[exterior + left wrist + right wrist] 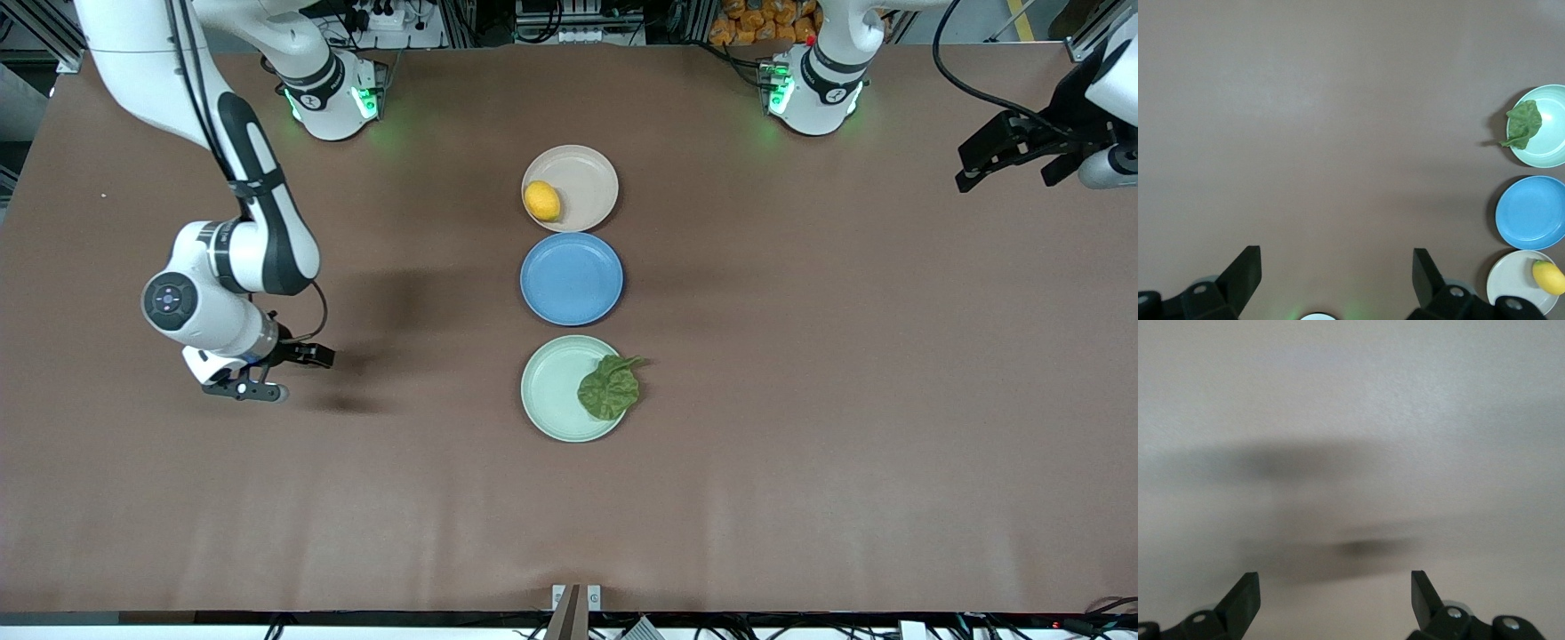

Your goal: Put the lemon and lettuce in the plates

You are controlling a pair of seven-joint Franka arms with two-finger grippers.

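Plates, count: three, in one row down the middle of the brown surface (800, 400), running away from the front camera.
Beige-pink plate (582, 178): farthest from the front camera, closest to the robot bases.
Blue plate (572, 278): middle of the row, just beside both neighbours, bare.
Mint green plate (551, 391): nearest the front camera.
Lemon, count: one.
Lemon (541, 200), place: lying in the beige-pink plate, against the rim on the side toward the right arm's end and the blue plate.
Lemon, long axis: roughly along the row of plates, slightly slanted.
Lettuce, count: one leaf.
Lettuce (610, 388), place: on the mint green plate at the edge toward the left arm's end, its outer part overhanging the rim.
Lettuce, pointing: the short stem end sticks out past the rim, aimed toward the left arm's end and a little away from the front camera.
Left pincer (1005, 156): up over bare surface at the left arm's end, well apart from the plates; fingers spread wide, nothing between them.
Right pincer (271, 373): low over bare surface toward the right arm's end, level with the mint green plate but well apart from it; fingers spread, holding nothing.
Left wrist view: all three plates, the lemon and the lettuce show along one edge.
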